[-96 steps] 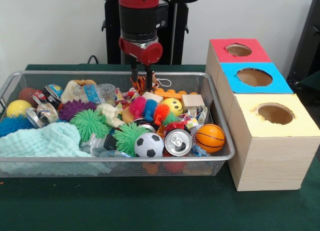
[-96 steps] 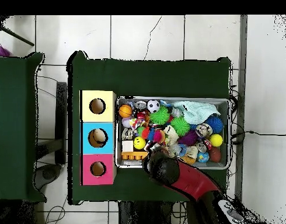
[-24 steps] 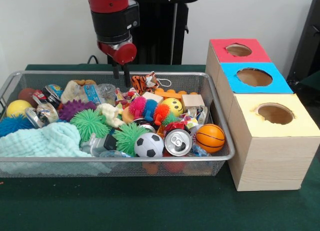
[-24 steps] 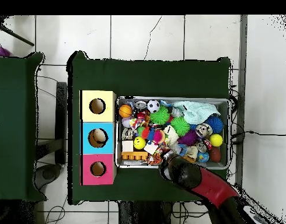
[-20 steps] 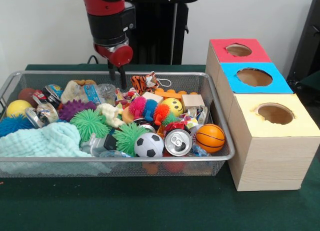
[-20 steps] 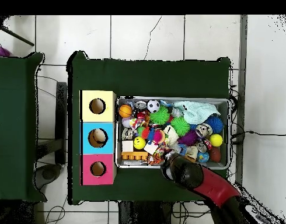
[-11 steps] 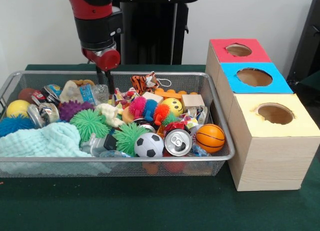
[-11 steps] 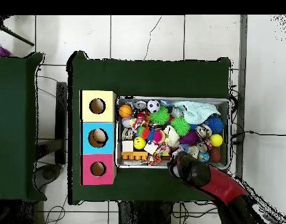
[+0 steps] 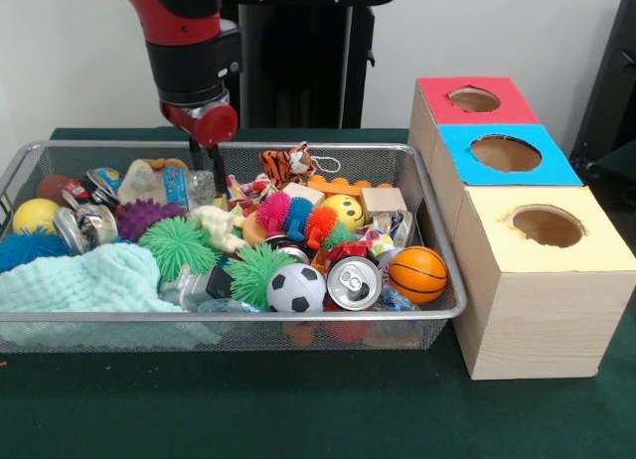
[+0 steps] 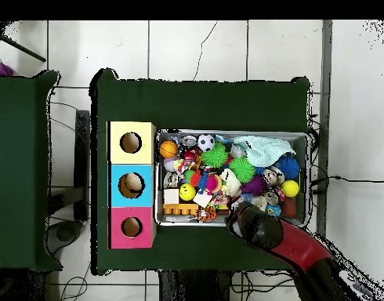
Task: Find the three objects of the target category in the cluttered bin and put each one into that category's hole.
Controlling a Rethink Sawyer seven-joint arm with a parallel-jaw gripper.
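My gripper hangs from the red arm at the back left of the wire bin, open. Its fingers reach down on either side of a clear plastic bottle, and nothing is lifted. Beside the bottle lie a snack wrapper and a crushed can. A tiger plush sits to the right of the gripper. Beside the bin stand the red box, the blue box and the yellow box, each with a round hole. In the overhead view the arm's head hides the gripper.
The bin also holds a soccer ball, a basketball, a drink can, a smiley ball, a wooden block, spiky balls, a teal cloth and a yellow ball. Something brownish shows inside the blue box's hole.
The arm has travelled left along the bin's back wall, from beside the tiger plush to the clear bottle, and come lower. The bottle and nearby cans have shifted slightly left.
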